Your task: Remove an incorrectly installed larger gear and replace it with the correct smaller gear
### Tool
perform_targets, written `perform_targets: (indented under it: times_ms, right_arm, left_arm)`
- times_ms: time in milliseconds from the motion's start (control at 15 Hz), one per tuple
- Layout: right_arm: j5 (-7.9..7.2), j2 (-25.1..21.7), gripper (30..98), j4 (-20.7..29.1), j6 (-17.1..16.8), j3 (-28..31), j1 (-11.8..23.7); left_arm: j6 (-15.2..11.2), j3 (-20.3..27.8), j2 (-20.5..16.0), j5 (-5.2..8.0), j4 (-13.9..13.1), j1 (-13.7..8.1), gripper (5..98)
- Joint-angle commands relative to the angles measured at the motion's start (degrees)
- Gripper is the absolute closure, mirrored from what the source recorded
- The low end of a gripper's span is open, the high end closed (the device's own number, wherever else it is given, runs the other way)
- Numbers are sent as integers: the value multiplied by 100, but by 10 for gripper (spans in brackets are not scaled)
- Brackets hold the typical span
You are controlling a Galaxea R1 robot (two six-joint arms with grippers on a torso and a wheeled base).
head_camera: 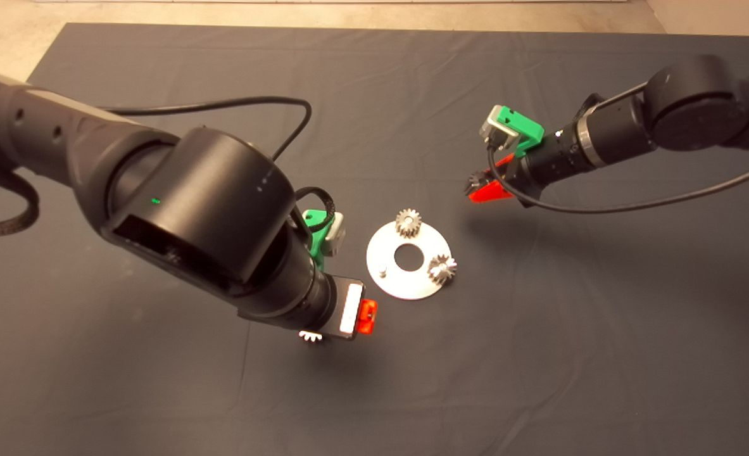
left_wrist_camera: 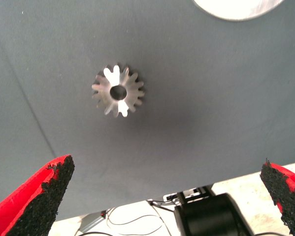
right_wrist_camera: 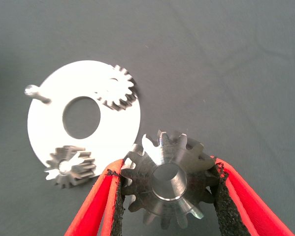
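The larger gear [left_wrist_camera: 118, 91], bright silver with a dark centre hole, lies flat on the mat beside the round silver plate [head_camera: 394, 280]. My left gripper [left_wrist_camera: 164, 169] hovers over it, open, with both pads well clear of the teeth. In the head view this gear [head_camera: 311, 336] peeks out from under the left wrist. The smaller gear [right_wrist_camera: 169, 184], silver with slanted teeth, is held by my right gripper [right_wrist_camera: 167, 169], shut on its sides. That gripper [head_camera: 478, 185] hangs above the mat, to the upper right of the plate.
On the plate stand two small silver gears [head_camera: 408, 223] [head_camera: 442, 268] and one bare pin [head_camera: 381, 272] around a centre hole. The dark mat ends at the far edge [head_camera: 349, 26]. Black cables loop from both arms.
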Motion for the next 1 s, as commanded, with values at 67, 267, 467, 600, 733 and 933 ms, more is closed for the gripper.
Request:
perform_targets:
  times_ms: [67, 267, 467, 600, 733, 933]
  right_arm:
    - [101, 640, 885, 901, -416, 0, 390]
    - [91, 881, 887, 922, -419, 105, 390]
    - [109, 978, 887, 904, -437, 291, 390]
    - [73, 1162, 887, 861, -437, 448, 381]
    - [51, 1220, 887, 736, -437, 560, 377]
    - [-177, 1354, 887, 511, -430, 608, 372]
  left_arm:
    - [135, 661, -782, 757, -66, -79, 58]
    - [324, 673, -795, 757, -75, -79, 58]
    - [421, 673, -812, 757, -75, -79, 58]
    - [456, 682, -795, 757, -75, -70, 58]
    - [456, 690, -795, 757, -75, -79, 58]
    - [456, 690, -786, 757, -75, -70, 58]
